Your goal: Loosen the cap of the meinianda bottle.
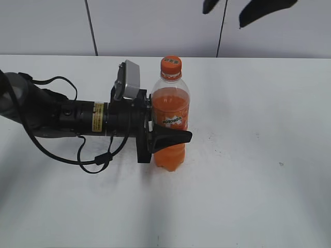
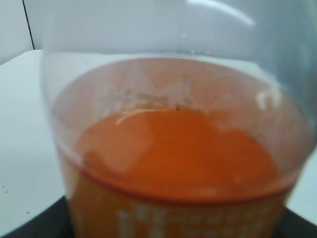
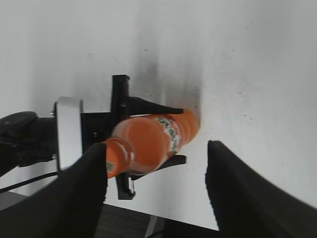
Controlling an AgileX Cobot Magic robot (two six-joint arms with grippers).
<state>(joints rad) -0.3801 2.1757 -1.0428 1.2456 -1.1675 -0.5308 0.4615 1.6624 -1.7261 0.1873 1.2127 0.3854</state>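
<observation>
The meinianda bottle [image 1: 170, 111] stands upright on the white table, full of orange drink, with its orange label facing the exterior view. The orange cap [image 1: 170, 64] sits on its neck. My left gripper [image 1: 178, 135] comes in level from the left and is shut on the bottle's lower body. In the left wrist view the bottle [image 2: 183, 148] fills the frame. My right gripper [image 1: 232, 8] hangs high above the bottle, open and empty. In the right wrist view its fingers [image 3: 157, 163] spread wide over the bottle [image 3: 158, 134], and the cap [image 3: 111, 161] shows beside the left finger.
The white table [image 1: 258, 181] carries only the bottle and the left arm [image 1: 62, 116], which lies low across its left side with a looped cable. A pale panelled wall [image 1: 155, 26] stands behind the table. The table's edge shows in the right wrist view [image 3: 148, 210].
</observation>
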